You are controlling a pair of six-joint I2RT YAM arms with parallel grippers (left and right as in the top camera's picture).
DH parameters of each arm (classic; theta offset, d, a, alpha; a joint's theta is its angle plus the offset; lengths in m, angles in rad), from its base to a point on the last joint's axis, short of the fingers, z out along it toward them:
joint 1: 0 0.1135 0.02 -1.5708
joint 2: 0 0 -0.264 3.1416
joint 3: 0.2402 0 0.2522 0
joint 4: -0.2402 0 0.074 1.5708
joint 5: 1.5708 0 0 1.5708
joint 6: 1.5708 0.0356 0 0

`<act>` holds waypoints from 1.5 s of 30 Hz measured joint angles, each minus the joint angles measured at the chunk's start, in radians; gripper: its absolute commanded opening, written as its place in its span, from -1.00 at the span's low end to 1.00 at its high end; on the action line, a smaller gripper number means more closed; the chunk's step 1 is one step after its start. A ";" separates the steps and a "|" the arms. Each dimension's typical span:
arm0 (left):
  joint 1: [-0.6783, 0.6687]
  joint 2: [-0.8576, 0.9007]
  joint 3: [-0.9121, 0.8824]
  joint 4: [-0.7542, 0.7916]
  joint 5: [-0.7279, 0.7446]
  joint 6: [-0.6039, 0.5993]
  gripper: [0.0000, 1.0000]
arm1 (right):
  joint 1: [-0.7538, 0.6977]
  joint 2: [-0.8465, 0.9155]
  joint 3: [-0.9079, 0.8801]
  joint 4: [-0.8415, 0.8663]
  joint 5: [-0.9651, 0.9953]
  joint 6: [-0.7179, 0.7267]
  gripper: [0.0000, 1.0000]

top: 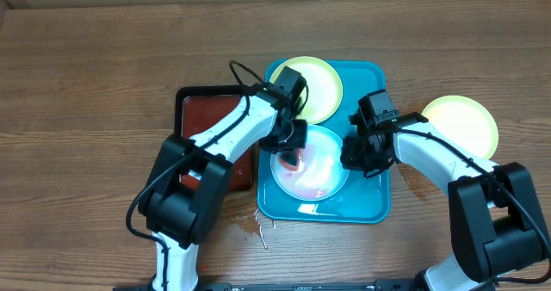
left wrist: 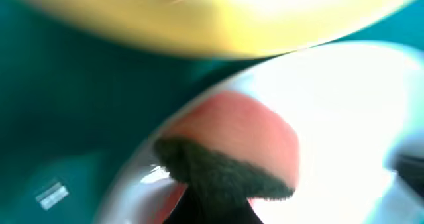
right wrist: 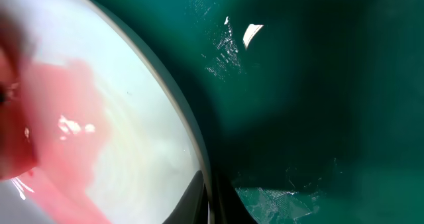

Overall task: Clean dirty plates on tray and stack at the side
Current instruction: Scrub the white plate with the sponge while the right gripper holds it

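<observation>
Left gripper (top: 290, 146): jaws narrow, clamping a red sponge (left wrist: 242, 134) against the pale-rimmed plate (top: 325, 172). Right gripper (top: 354, 159): jaws pinch that plate's right rim, over the tray (top: 372, 207).

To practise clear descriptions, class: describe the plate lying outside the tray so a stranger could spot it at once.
Find the turquoise tray on the wooden table. To its right in the overhead view lies a round yellow-green plate. Its yellow-green twin and the pale-rimmed plate sit in the tray; it alone rests on bare wood.
</observation>
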 measured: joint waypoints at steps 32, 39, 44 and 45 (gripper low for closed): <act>-0.024 0.018 0.041 -0.290 -0.254 -0.090 -0.92 | 0.011 0.003 0.000 -0.003 -0.026 0.002 -0.92; -0.014 0.019 0.103 -0.253 -0.272 -0.083 -0.92 | 0.013 0.006 0.000 -0.002 -0.035 0.005 -0.92; -0.001 0.025 0.115 -0.118 -0.112 -0.067 -0.91 | 0.013 0.006 0.000 -0.005 -0.034 0.005 -0.92; -0.001 0.031 0.115 -0.091 -0.074 -0.063 -0.91 | 0.013 0.006 0.000 -0.005 -0.034 0.005 -0.92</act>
